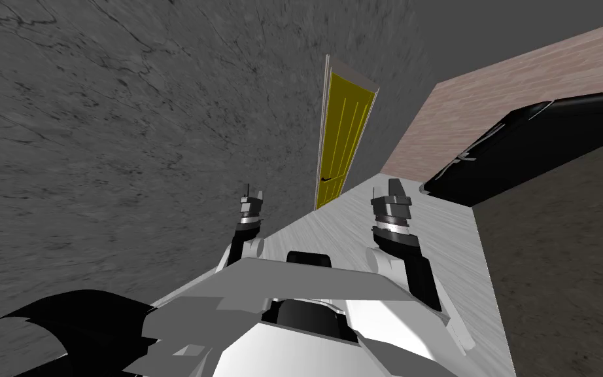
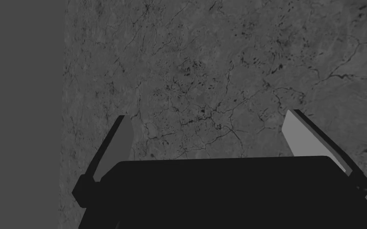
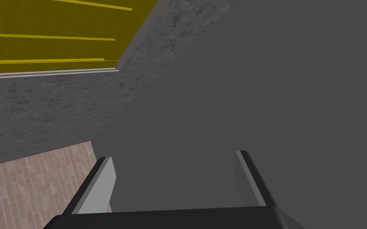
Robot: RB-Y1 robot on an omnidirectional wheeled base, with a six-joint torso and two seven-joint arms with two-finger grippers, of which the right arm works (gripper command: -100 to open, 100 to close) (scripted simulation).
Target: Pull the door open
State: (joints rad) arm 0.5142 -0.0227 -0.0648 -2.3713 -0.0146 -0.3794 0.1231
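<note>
On our left, a dark grey veined wall point(image 1: 97, 131) runs toward the far end. Our left gripper point(image 2: 208, 115) faces it, its fingers spread wide. Far ahead, between the two grippers in the head view, the yellow door point(image 1: 341, 141) stands in its pale frame at the end of the pale floor point(image 1: 444, 255). It has a small dark handle point(image 1: 326, 179) near its lower left edge and is well apart from both grippers. Our right gripper point(image 3: 174, 156) points toward the door's side, fingers also wide. At far right, a brick-patterned wall point(image 1: 522, 72) backs a black flat object point(image 1: 529, 150).
</note>
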